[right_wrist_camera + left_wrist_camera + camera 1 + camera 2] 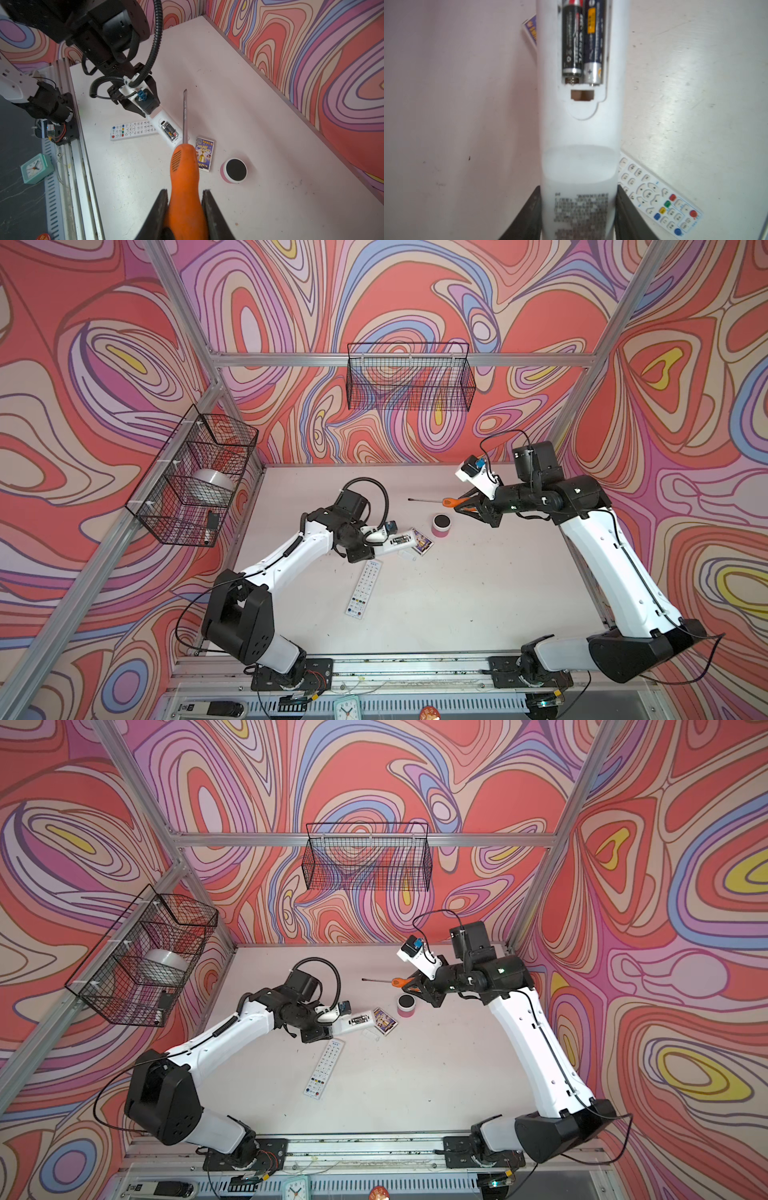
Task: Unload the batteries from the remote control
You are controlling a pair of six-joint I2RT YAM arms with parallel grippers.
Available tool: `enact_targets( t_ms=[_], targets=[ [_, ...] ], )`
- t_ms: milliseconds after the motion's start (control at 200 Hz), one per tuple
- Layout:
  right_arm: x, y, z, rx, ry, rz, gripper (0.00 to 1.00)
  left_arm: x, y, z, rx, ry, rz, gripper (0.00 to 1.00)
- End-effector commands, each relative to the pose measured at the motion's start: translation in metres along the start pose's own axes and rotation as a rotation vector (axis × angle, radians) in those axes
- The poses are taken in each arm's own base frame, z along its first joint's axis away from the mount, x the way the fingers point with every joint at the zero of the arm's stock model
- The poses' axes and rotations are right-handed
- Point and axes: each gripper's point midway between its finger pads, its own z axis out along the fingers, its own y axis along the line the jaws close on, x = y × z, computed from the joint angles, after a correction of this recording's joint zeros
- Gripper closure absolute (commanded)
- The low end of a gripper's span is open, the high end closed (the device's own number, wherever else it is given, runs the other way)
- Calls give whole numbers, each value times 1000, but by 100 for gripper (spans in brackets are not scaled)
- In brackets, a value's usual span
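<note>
My left gripper (578, 199) is shut on the lower end of a white remote control (579, 128), which is held up, back side up, above the table's middle (395, 542). Its battery bay is uncovered, and two batteries (572, 41) lie side by side inside, also seen in the right wrist view (170, 131). My right gripper (185, 193) is shut on the orange handle of a screwdriver (185, 166). In both top views the screwdriver (432, 501) is held farther back than the remote, apart from it, with its tip pointing left.
A second remote (363, 589) lies face up in front of the left gripper. A small white cover piece (407, 554), a colourful card box (422, 541) and a pink jar with a black lid (441, 524) sit close by. Wire baskets (409, 377) hang on the walls.
</note>
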Motion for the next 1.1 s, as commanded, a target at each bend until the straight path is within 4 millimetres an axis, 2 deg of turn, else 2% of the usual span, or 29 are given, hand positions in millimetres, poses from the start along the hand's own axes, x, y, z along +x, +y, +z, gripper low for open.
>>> enact_targets(
  t_ms=[0, 80, 215, 366, 486, 571, 836, 936, 1097],
  targets=[
    [40, 4, -9, 26, 144, 5, 100, 12, -39, 8, 119, 89, 54, 85],
    [56, 13, -9, 5, 182, 34, 100, 8, -53, 14, 156, 93, 39, 86],
    [90, 33, 2, -86, 267, 116, 100, 3, -75, 27, 180, 148, 110, 86],
    [119, 46, 13, -139, 340, 167, 100, 3, -88, 49, 214, 221, 85, 87],
    [131, 56, 21, -184, 391, 188, 100, -1, -94, 63, 219, 238, 75, 88],
    [141, 60, 24, -197, 426, 200, 100, -6, -91, 70, 201, 234, 53, 88],
    [160, 77, 35, -260, 499, 207, 100, 0, -85, 92, 174, 299, -10, 88],
    [163, 75, 40, -255, 511, 219, 100, 1, -84, 95, 155, 301, -18, 88],
    [165, 60, 45, -196, 526, 176, 100, 2, -86, 95, 158, 304, 1, 88]
  ],
)
